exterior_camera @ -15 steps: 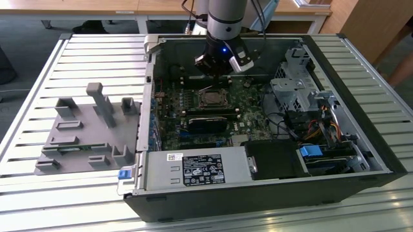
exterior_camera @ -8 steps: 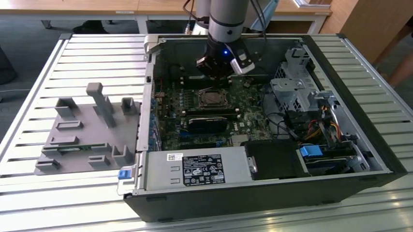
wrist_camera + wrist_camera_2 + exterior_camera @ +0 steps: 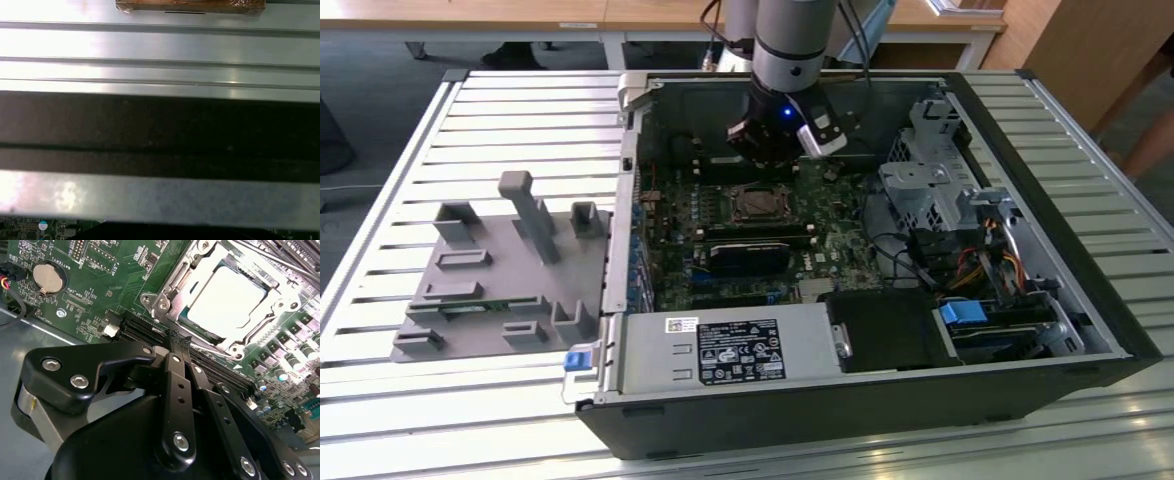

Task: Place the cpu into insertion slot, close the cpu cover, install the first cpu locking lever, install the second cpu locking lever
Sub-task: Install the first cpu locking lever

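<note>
The cpu (image 3: 227,297) lies flat in the insertion slot (image 3: 758,204) in the middle of the green motherboard (image 3: 100,270), its pale metallic face up. The grey metal cpu cover (image 3: 177,287) lies down around it as a frame. In the second wrist view my gripper (image 3: 178,341) is shut, its black fingertips together with nothing between them, just above the board beside one edge of the socket. In the exterior view my gripper (image 3: 774,150) hangs over the board just behind the socket. Whether the locking levers are latched I cannot tell.
The motherboard sits inside an open black computer case (image 3: 1067,330) on a slatted metal table (image 3: 480,110). Long black slots (image 3: 145,330) run beside the socket. A power supply (image 3: 727,350), a drive cage (image 3: 927,195) and a grey parts holder (image 3: 500,270) stand nearby.
</note>
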`<state>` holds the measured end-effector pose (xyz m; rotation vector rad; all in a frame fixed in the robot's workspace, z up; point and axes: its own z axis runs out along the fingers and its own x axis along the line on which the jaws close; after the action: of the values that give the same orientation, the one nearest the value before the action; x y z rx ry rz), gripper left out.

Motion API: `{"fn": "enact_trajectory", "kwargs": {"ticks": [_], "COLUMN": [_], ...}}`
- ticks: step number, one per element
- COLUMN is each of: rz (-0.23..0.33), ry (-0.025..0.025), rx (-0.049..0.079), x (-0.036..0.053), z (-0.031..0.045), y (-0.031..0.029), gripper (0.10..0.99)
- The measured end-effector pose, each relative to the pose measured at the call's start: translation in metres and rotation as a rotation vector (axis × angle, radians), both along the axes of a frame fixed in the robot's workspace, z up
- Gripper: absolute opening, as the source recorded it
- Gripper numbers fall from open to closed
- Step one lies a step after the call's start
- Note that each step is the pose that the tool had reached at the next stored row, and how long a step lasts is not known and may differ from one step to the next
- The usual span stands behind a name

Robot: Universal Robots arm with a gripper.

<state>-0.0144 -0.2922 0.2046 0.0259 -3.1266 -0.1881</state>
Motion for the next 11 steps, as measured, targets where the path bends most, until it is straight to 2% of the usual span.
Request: {"fn": "enact_trajectory", "kwargs": {"ticks": [11], "rz": [0.000], "ry": [0.0007], "rx": [-0.015], "x": [0.0001], "z": [-0.0058], "y": [0.0010], "gripper": [0.106]}}
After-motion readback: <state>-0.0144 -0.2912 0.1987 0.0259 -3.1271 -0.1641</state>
